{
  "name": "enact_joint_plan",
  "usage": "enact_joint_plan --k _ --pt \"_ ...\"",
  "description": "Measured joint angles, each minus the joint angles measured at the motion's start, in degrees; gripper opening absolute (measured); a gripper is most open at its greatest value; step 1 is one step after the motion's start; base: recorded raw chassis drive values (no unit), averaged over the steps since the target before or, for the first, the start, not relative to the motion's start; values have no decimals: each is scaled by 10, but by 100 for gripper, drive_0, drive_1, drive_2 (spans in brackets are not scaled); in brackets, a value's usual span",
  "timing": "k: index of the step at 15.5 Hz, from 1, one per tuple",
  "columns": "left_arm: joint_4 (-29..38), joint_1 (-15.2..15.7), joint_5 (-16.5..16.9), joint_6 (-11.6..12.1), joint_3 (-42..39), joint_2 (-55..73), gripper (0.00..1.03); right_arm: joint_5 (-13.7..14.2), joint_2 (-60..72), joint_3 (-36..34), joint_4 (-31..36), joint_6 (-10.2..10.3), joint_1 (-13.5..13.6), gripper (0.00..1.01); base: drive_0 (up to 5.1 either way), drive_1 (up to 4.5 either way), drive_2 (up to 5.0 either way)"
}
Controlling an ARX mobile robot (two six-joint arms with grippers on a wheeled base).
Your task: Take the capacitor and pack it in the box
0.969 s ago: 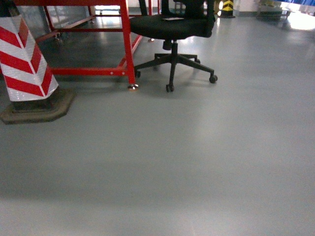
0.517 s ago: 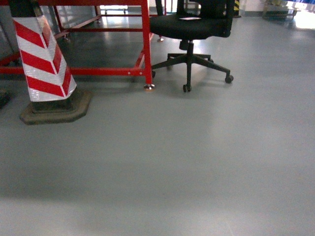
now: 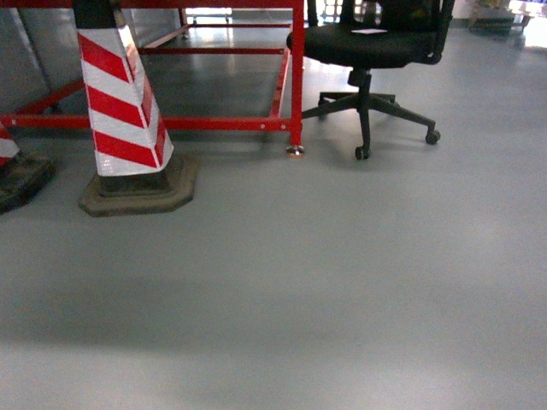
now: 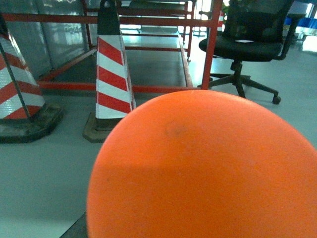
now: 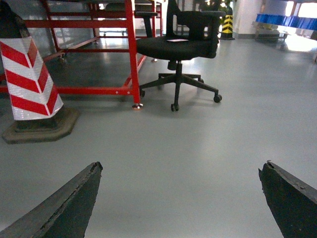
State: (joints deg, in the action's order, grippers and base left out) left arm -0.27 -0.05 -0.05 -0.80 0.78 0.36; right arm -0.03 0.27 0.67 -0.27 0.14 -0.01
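Capacitor and box unseen; right claw spread above grey floor; left claw holding an orange ball.

Your right gripper is hanging with its jaws spread wide, two dark fingertips poking in from the lower corners and nothing but grey floor lying between them. Ahead of the jaws and slightly left of the gap, a black office chair is standing on its castors. Just left of it a red metal frame is planting one leg on the floor. Beyond the left jaw, a red-and-white striped cone is sitting on its dark base.
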Motion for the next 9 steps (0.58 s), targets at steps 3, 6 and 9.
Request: enact_joint_plan --k 3,6,9 --pt "-2 0 0 0 0 0 44 0 0 0 1 0 0 98 -515 231 231" --pt "-2 0 0 0 0 0 44 1 0 0 -1 0 0 98 -504 241 241" --pt "-1 0 1 0 0 0 44 0 0 0 -1 0 0 98 -499 246 246"
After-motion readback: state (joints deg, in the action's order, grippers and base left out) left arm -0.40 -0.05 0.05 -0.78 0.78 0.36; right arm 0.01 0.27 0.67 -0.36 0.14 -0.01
